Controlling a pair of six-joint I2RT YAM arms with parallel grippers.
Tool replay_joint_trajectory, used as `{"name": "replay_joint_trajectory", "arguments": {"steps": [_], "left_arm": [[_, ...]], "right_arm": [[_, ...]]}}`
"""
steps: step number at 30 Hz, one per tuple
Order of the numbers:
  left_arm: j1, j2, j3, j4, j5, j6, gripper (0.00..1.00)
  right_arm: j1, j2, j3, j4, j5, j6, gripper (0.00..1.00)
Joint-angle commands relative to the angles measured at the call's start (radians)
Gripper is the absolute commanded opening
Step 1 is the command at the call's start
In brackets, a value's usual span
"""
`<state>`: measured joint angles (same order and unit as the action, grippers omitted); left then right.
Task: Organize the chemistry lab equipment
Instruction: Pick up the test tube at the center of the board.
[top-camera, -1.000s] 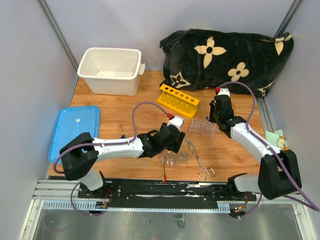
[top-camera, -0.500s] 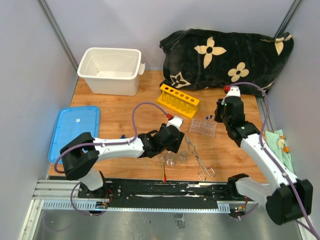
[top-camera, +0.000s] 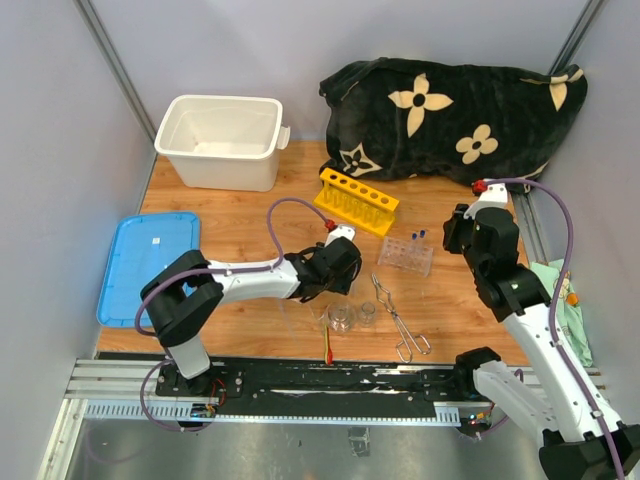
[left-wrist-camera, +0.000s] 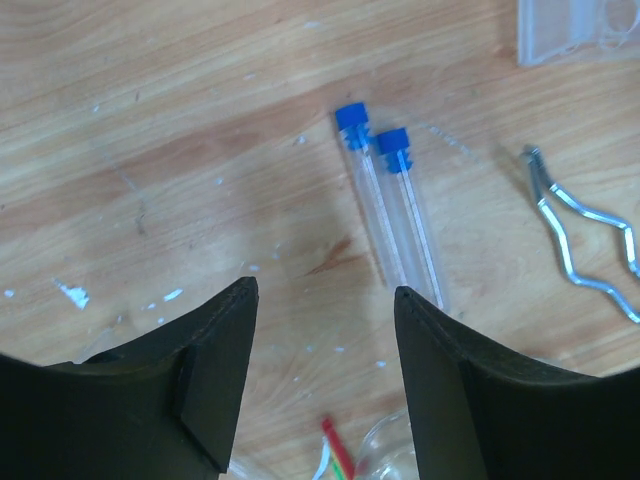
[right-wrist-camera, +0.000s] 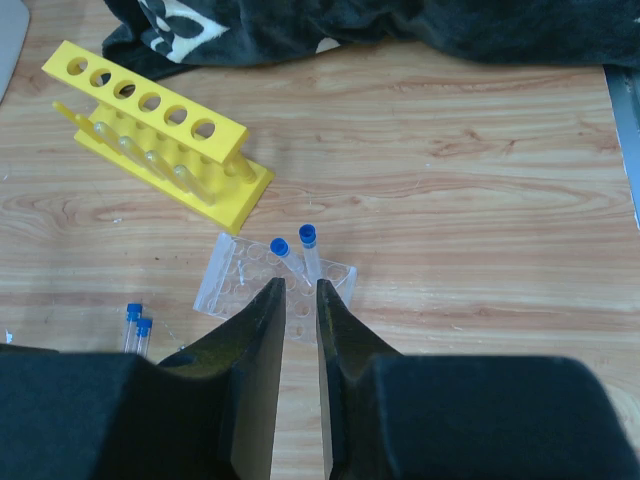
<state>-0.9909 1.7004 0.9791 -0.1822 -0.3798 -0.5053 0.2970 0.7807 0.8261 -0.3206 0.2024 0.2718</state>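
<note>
Two blue-capped tubes (left-wrist-camera: 392, 215) lie side by side on the wood, just ahead of my left gripper (left-wrist-camera: 325, 292), which is open with nothing between its fingers. A red-tipped stick (left-wrist-camera: 336, 446) and a beaker rim (left-wrist-camera: 385, 452) show below the jaws. Two more blue-capped tubes (right-wrist-camera: 296, 250) stand in the clear plastic rack (right-wrist-camera: 235, 275). My right gripper (right-wrist-camera: 298, 287) hovers above and behind that rack, its jaws a narrow gap apart and holding nothing. From above, the left gripper (top-camera: 343, 278) covers the lying tubes, and the right gripper (top-camera: 458, 238) is right of the clear rack (top-camera: 405, 256).
The yellow tube rack (top-camera: 357, 200) stands behind the clear one. Small beakers (top-camera: 343, 318), metal tongs (top-camera: 400, 320) and the stick (top-camera: 328, 345) lie near the front edge. A white tub (top-camera: 220, 140), a blue lid (top-camera: 150, 265) and a flowered cloth (top-camera: 450, 110) ring the work area.
My right arm has risen and drawn back to the right, away from the clear rack. My left gripper has narrowed a little and edged toward the lying tubes.
</note>
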Motion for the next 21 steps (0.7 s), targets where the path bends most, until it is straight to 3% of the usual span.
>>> {"name": "replay_joint_trajectory", "arguments": {"steps": [1,21], "left_arm": [[-0.004,0.042,0.086,-0.019,0.006,-0.013,0.61],[-0.001,0.168,0.217,-0.151,-0.028,-0.039,0.6]], "right_arm": [[-0.016,-0.004,0.004,-0.032,-0.002,0.001,0.19],[-0.017,-0.014,-0.02,-0.019,0.006,-0.011,0.19]]}}
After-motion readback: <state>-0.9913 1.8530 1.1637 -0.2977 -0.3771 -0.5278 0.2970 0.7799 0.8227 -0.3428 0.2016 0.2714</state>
